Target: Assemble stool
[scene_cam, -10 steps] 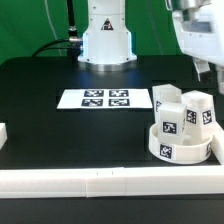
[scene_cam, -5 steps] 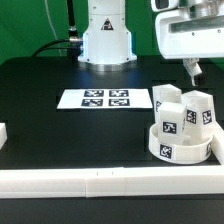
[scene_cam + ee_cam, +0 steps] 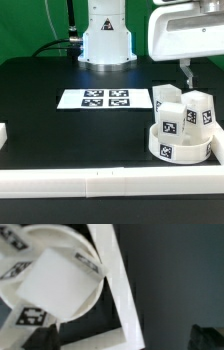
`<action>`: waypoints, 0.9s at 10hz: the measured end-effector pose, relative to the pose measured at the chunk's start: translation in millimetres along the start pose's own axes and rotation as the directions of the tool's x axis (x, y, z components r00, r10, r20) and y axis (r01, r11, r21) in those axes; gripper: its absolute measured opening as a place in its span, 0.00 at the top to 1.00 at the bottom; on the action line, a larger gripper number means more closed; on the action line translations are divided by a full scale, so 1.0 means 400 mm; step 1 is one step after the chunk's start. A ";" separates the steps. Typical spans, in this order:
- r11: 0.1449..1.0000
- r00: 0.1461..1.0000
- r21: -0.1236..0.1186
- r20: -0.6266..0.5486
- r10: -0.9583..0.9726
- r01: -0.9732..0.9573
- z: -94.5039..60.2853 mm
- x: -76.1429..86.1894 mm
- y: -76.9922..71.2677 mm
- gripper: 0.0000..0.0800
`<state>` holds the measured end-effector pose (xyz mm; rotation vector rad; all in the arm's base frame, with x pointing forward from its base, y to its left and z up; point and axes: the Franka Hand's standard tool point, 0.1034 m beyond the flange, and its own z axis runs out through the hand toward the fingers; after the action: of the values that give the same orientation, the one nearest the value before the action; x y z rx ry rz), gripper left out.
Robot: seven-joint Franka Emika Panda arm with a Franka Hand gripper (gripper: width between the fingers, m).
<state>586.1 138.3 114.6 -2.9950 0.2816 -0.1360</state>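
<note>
No brand or readable text anywhere; only black-and-white square tags, on the stool seat (image 3: 178, 144), the legs (image 3: 190, 112) and the marker board (image 3: 104, 99). Gripper (image 3: 187, 71) hangs w/ jaws apart, nothing between them, just above and a bit to the front right of the stool parts. Below it the round white seat lies flat w/ three stubby legs standing up out of it, all untouched. Wrist view shows the seat (image 3: 45, 280) from above, close beside a white border rail (image 3: 118, 286), dark fingertips (image 3: 40, 339) at the frame edge. Surface is a black table (image 3: 40, 125). Behind the gripper: white robot base (image 3: 106, 40), green backdrop (image 3: 30, 25).
</note>
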 end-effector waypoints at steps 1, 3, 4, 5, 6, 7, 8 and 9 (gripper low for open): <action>0.996 0.996 -0.001 -0.003 -0.089 0.089 0.002 0.000 0.002 0.19; 0.976 0.976 -0.002 -0.001 -0.218 0.218 0.003 0.001 0.006 0.19; 0.937 0.937 -0.001 0.012 -0.350 0.350 0.005 0.000 0.017 0.19; 0.891 0.890 0.000 0.031 -0.454 0.454 0.010 0.000 0.023 0.19; 0.855 0.854 0.004 0.045 -0.518 0.518 0.015 -0.002 0.027 0.19; 0.791 0.790 0.009 0.047 -0.612 0.612 0.017 -0.002 0.033 0.19; 0.773 0.772 0.011 0.049 -0.634 0.634 0.019 -0.003 0.038 0.19; 0.737 0.735 0.012 0.048 -0.676 0.676 0.022 -0.004 0.046 0.19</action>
<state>582.0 121.9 103.1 -2.9343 -0.8400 -0.1258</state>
